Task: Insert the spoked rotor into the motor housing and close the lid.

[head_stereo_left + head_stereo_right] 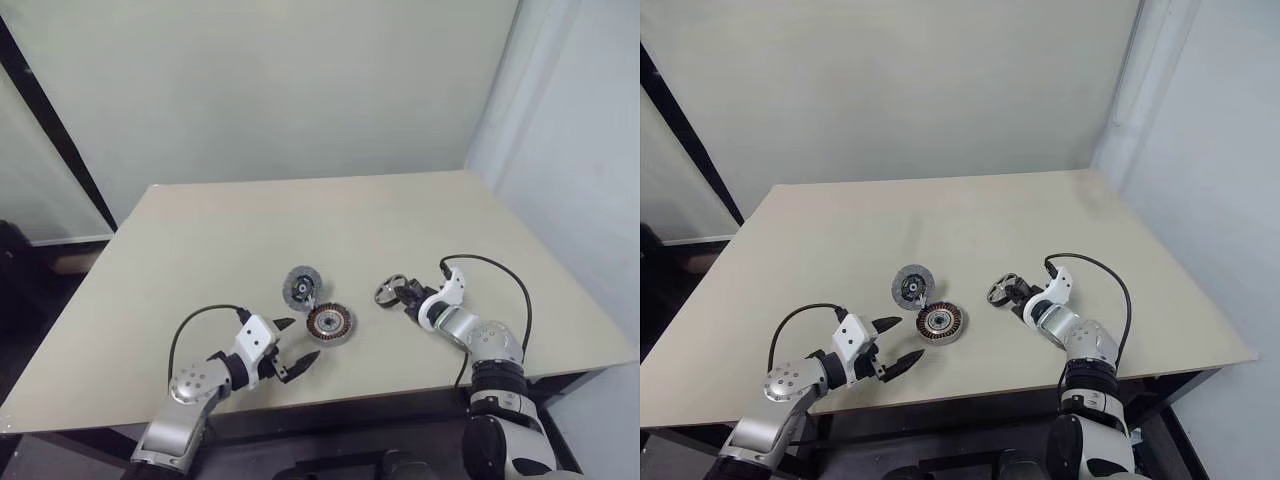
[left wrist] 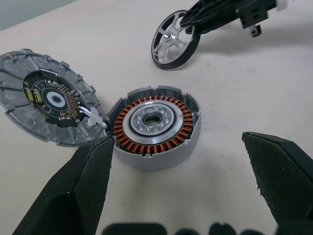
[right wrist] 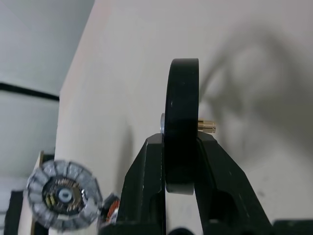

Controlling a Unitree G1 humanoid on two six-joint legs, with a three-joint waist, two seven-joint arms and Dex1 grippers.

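Though black-rimmed edgewise, spoked rotor (image 2: 171,41) shiny.

Beige worktop (image 1: 300,215) stands before a pale wall (image 1: 280,80); a dark strip (image 1: 55,130) runs diagonally alongside.

From my station I can't read a single letter, number, brand or sign. The circuit board on the inner face of the lid (image 2: 51,100) carries tiny marks, too small for me to make out, and the motor housing (image 2: 155,125) shows no legible marking.
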